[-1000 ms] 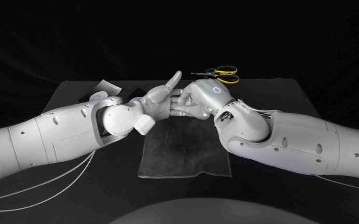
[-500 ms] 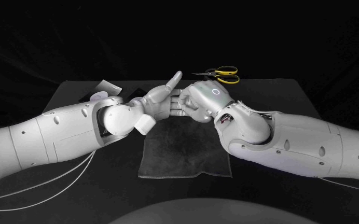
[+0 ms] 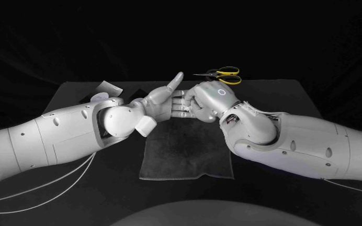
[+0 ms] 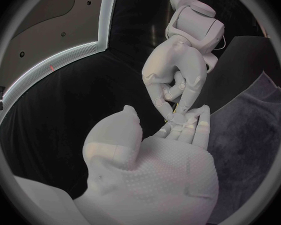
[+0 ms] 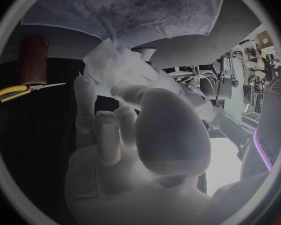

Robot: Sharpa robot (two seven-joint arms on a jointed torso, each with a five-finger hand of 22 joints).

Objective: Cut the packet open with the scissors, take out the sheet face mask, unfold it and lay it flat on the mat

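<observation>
Left hand [image 3: 160, 102] and right hand [image 3: 205, 98] met fingertip to fingertip above the far edge of the grey mat [image 3: 184, 155]. The right hand's fingers clamped a crumpled white sheet mask [image 5: 108, 60]. The left hand was open. Yellow-handled scissors [image 3: 224, 74] lay at the far edge of the table [image 3: 302, 108], with the packet [image 3: 107, 86] near its far-left corner.

The head camera looks down onto the black table [image 3: 294, 98]. Wrist fisheyes sit close behind the silver left hand [image 4: 159, 175] and silver right hand [image 5: 128, 155]; all share the dark grey cloth mat [image 3: 184, 153].
</observation>
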